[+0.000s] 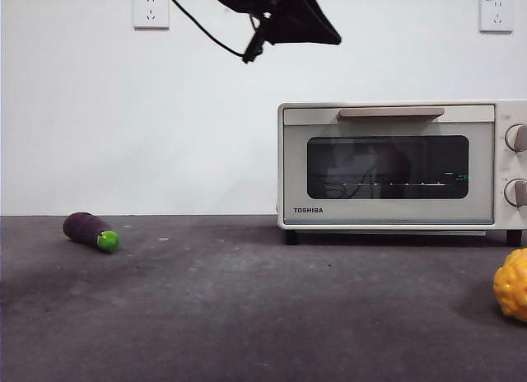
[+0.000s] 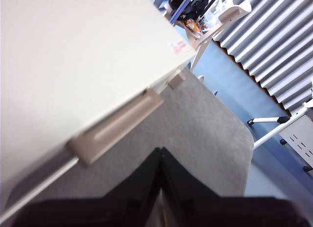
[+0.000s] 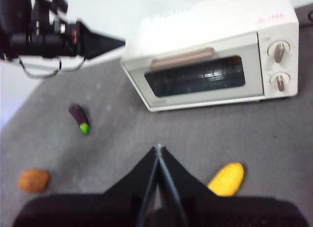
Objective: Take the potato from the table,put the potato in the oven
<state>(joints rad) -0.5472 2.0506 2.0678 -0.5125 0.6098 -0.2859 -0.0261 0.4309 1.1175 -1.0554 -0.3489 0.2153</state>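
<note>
Grey bench [image 1: 247, 316], oven [image 1: 387, 164] door closed. Left gripper [image 2: 160, 153] jaws together, above handle [image 2: 117, 125]: hook it, open door first. Right gripper [image 3: 158, 149] jaws together (waiting); potato [image 3: 33, 180] on bench, well apart from oven.

The left gripper [image 2: 160, 151] hangs in the air, its two black jaws pressed together into a single point with nothing between them. The right gripper [image 3: 158, 147] is also raised, jaws closed tip to tip and empty, cables trailing from the other arm.
</note>
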